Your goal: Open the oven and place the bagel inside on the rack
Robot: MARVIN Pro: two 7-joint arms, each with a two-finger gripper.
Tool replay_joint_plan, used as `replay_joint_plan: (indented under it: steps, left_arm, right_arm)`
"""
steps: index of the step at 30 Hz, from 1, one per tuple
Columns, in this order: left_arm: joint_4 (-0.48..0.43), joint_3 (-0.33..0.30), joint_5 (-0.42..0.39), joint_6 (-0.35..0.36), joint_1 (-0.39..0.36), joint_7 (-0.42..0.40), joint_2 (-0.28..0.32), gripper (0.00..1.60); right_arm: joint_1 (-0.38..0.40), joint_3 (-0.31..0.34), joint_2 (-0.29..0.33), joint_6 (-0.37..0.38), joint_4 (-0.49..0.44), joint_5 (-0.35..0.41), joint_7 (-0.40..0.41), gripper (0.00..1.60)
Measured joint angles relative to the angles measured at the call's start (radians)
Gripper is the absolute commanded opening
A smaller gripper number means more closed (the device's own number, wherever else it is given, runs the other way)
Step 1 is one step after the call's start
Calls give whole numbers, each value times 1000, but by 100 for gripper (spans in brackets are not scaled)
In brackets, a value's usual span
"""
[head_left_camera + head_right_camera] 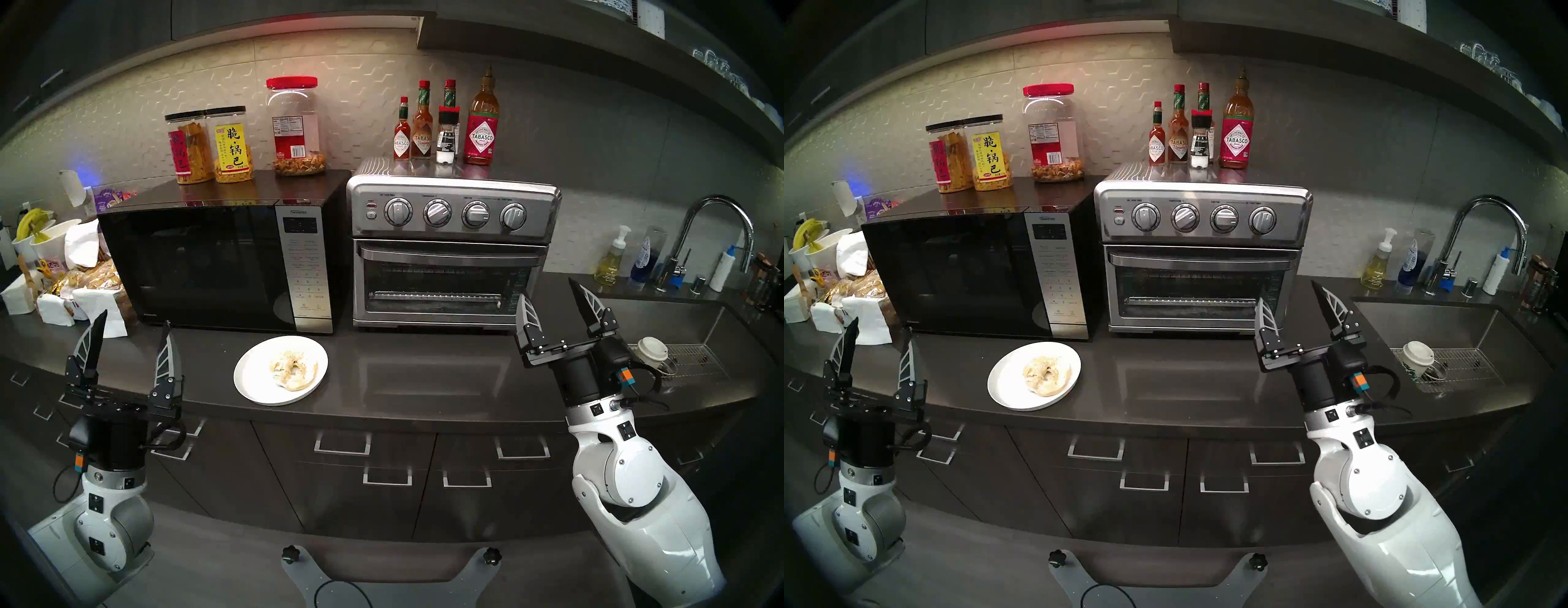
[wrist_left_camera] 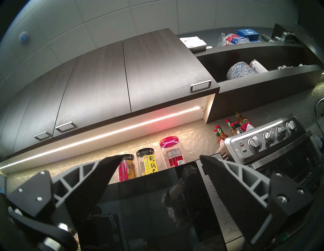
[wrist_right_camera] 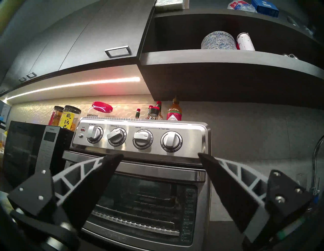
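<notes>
The stainless oven [image 1: 452, 250] [image 1: 1202, 254] [image 3: 140, 157] stands on the counter with its glass door shut and its bar handle [image 1: 449, 254] across the top of the door. Through the glass the wire rack [image 3: 138, 194] shows dimly. The pale bagel [image 1: 293, 368] [image 1: 1047, 375] lies on a white plate [image 1: 254, 382] in front of the microwave. My right gripper [image 1: 548, 288] [image 3: 159, 156] hangs open just off the oven's right front corner, empty. My left gripper [image 1: 135, 317] [image 2: 157, 157] is open and empty, left of the plate at the counter's front edge.
A black microwave [image 1: 220, 259] sits left of the oven, jars on top. Sauce bottles [image 1: 445, 127] stand on the oven. A sink [image 1: 679, 339] with a paper cup and a faucet lies to the right. Bread bags and napkins crowd the far left. Upper cabinets hang overhead.
</notes>
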Motion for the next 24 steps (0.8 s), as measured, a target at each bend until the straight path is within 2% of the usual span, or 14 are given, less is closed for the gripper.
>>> replay_joint_plan:
  steps: [3, 18, 24]
  left_arm:
    - [0, 0, 0, 0, 0, 0, 0, 160]
    - [0, 0, 0, 0, 0, 0, 0, 160]
    - [0, 0, 0, 0, 0, 0, 0, 160]
  right_arm:
    - [30, -10, -8, 10, 11, -4, 3, 160]
    - [75, -15, -27, 11, 33, -16, 0, 160]
    - [128, -40, -47, 78, 84, -68, 22, 160]
